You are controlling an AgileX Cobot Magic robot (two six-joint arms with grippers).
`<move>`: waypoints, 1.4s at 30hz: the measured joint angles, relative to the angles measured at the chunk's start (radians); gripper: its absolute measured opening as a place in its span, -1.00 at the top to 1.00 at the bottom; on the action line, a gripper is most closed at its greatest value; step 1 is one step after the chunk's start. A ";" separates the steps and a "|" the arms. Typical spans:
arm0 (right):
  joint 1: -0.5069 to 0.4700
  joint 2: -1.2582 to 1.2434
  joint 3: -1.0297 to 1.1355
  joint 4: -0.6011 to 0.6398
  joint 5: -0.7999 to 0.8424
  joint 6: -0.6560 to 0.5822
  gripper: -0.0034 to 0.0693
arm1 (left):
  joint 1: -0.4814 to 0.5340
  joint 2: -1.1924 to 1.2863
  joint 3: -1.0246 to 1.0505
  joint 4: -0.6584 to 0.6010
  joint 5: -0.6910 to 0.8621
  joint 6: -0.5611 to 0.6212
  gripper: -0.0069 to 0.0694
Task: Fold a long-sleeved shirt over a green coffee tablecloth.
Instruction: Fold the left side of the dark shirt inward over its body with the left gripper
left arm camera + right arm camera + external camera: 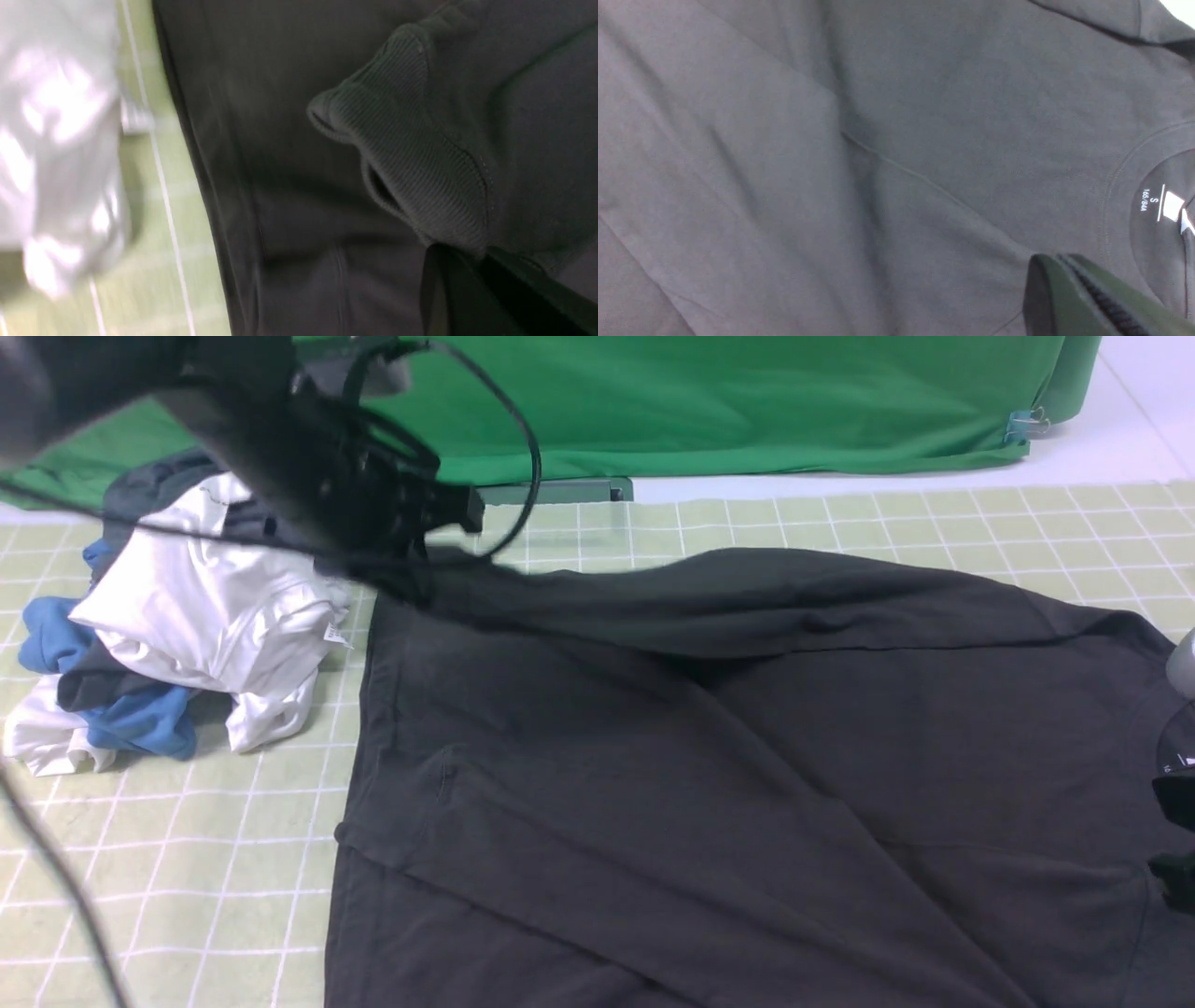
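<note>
At left wrist only, ribbed shirt cuff (pixel 411 149), pinched

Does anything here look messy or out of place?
Yes: a jumbled heap of white and blue clothes sits crumpled on the checked tablecloth, just beside the spread black shirt. Nothing else stands out.

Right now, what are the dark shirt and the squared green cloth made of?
The long-sleeved shirt looks like soft, matte knit, maybe cotton: it creases and its cuff is ribbed. The green coffee tablecloth looks smooth, with printed white lines; cloth or plastic, I cannot tell.
</note>
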 joint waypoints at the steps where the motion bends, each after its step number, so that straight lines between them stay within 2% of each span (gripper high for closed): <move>1: 0.000 0.000 0.000 -0.001 -0.001 0.000 0.88 | -0.006 -0.032 0.047 0.004 -0.002 -0.011 0.75; 8: 0.000 0.000 0.000 -0.004 -0.002 0.000 0.87 | -0.063 -0.180 0.232 0.017 -0.005 -0.069 0.75; 16: 0.000 0.000 0.000 -0.004 0.000 0.000 0.85 | -0.161 -0.212 0.399 0.026 -0.021 -0.128 0.75; 22: 0.000 0.000 0.000 -0.004 0.006 0.000 0.82 | -0.169 -0.225 0.485 0.075 -0.050 -0.186 0.75; 31: 0.000 0.000 0.000 -0.004 0.003 0.000 0.80 | -0.169 -0.226 0.547 0.042 -0.070 -0.186 0.73; 37: 0.000 0.000 0.000 -0.004 0.002 0.001 0.78 | -0.169 -0.226 0.575 0.017 -0.035 -0.169 0.41; 42: 0.000 0.000 0.000 -0.004 0.000 0.001 0.76 | -0.169 -0.228 0.578 -0.028 0.072 -0.126 -0.08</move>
